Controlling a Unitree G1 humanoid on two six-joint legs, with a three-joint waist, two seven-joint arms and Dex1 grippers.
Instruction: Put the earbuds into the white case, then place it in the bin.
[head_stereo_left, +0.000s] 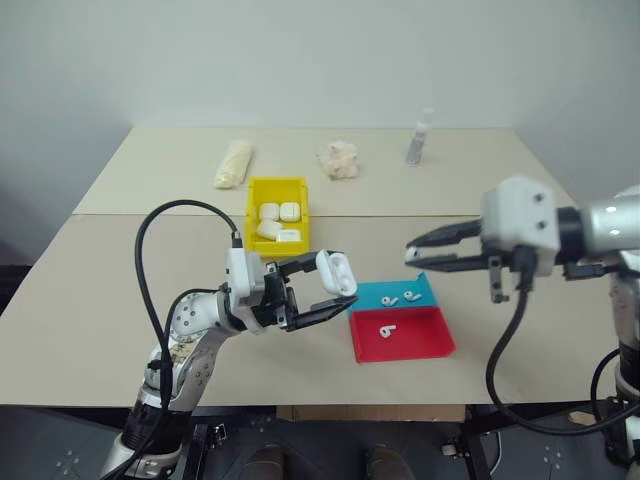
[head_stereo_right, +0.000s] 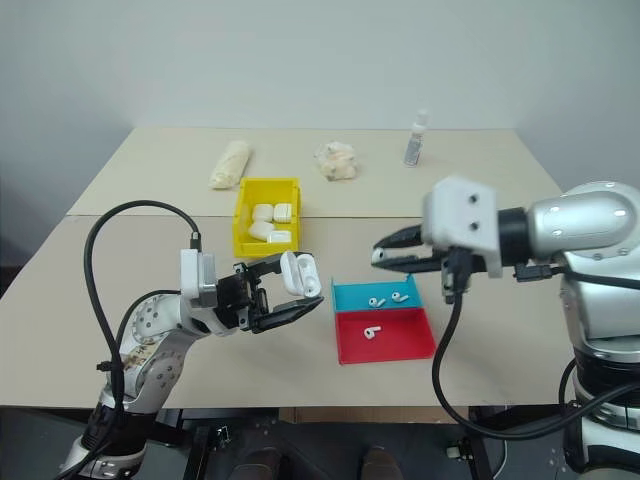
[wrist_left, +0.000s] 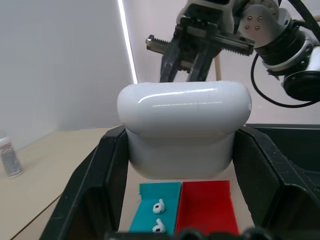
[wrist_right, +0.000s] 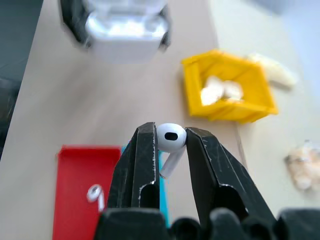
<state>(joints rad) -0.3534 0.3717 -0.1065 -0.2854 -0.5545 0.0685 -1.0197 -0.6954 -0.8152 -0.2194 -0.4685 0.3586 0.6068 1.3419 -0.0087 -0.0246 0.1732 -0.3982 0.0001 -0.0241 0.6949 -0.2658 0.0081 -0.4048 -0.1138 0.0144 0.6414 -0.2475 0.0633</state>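
Tools (head_stereo_left: 325, 290) (head_stereo_left: 412, 253) raised, facing, case (head_stereo_left: 337, 272) and earbud (wrist_right: 170, 141) gripped.

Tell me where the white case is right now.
The white case is held off the table in the left gripper, lid open, on the robot's left, just left of the blue tray and before the bin.

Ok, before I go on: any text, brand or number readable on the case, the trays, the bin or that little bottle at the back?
None can be read.
white case: plain glossy shell, no marking.
small bottle: has a label, too small and blurred to read.
yellow bin, blue tray, red tray: no print visible.
earbud in the right gripper: no marking.
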